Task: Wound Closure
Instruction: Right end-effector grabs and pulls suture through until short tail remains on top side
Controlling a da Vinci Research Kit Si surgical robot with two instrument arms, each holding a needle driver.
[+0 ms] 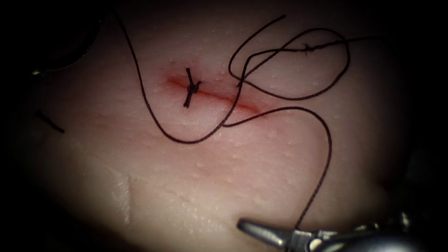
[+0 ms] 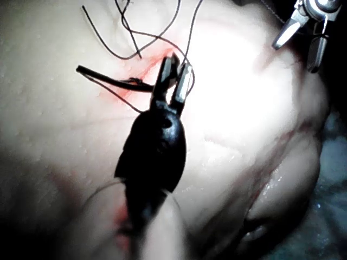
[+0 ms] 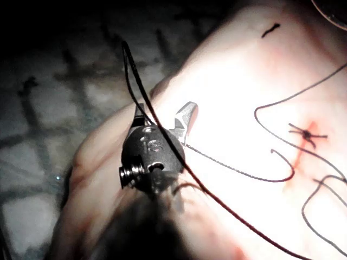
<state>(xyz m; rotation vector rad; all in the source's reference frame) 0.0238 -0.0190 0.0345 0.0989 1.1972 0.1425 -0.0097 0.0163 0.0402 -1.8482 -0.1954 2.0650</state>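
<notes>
Your right tool at pale pork tissue's near edge: fingers parted, dark thread alongside, grip uncertain. Left tool fingers parted, empty. Knotted stitch across red cut. Curved needle unlocated; find it first.

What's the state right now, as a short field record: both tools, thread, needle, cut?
left tool: jaws open, holding nothing
right tool: jaws open, holding nothing; thread lies across it
thread: loose loops on the tissue, crossing the cut
knotted stitch: across the cut's left part
needle: cannot tell where it is
</notes>
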